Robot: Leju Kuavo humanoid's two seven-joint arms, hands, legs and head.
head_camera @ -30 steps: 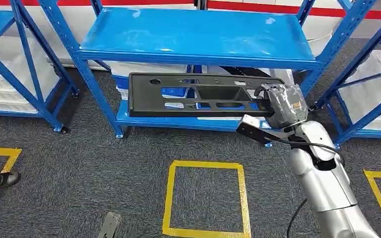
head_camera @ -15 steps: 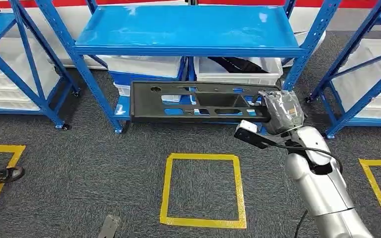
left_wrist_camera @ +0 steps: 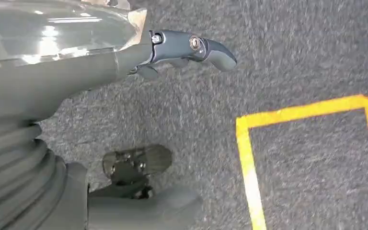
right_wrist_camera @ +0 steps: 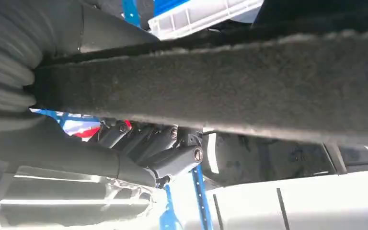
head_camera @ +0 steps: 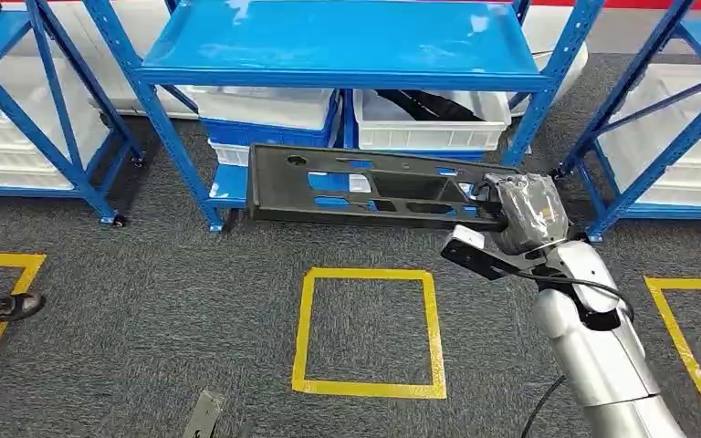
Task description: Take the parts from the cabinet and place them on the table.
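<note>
1. Backing off now: the whole view has shifted since a second ago, so the camera has moved, and the blue cabinet [head_camera: 347, 46] sits further up the picture with its white bins [head_camera: 434, 123] showing under the top shelf.
2. Long black part [head_camera: 374, 187] is out in the open, held roughly level in front of the lower shelf, above the grey carpet [head_camera: 146, 310] and just beyond the yellow floor square [head_camera: 370, 333].
3. Right hand [head_camera: 522, 212] grips the part at its right end, fingers wrapped round the edge.
4. Left hand [left_wrist_camera: 124, 57] hangs over the carpet, holding nothing; its fingers look loosely apart, though the wrist view is partial.
5. Step in hand, I'd judge: carrying the part away from the cabinet. Next comes a turn toward the surface, keeping that long free end clear of the blue uprights.
</note>
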